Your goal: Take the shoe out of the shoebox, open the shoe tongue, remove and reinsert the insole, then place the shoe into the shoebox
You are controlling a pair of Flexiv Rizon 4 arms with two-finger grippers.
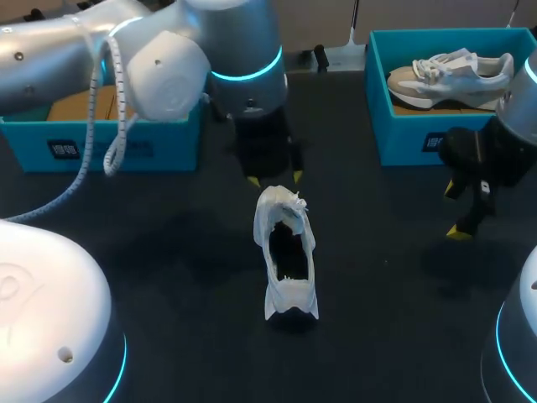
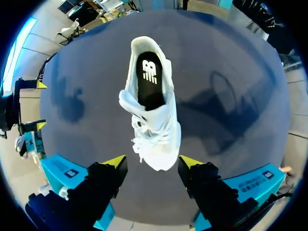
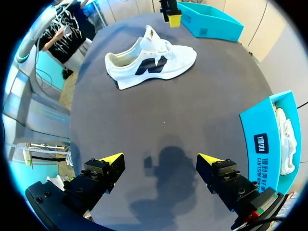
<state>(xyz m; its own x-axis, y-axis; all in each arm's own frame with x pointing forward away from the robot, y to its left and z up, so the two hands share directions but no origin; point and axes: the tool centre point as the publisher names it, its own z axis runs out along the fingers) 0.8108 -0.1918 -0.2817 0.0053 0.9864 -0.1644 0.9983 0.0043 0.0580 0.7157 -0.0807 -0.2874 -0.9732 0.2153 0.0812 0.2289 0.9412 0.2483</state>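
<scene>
White sneaker (image 1: 287,252) out of box, upright mid-table. Long axis runs straight away from robot: toe at far end, heel at near end. Left gripper (image 1: 274,178) hangs over toe, fingers apart, nothing held. Toe lies just ahead of and between yellow tips (black insole (image 2: 150,79) sits inside, collar gaping). Right gripper (image 1: 457,211) fingers also apart, empty, well off to sneaker's side, near teal shoebox (image 1: 403,138). Left arm clearly nearer, so likely the one to work tongue.
</scene>
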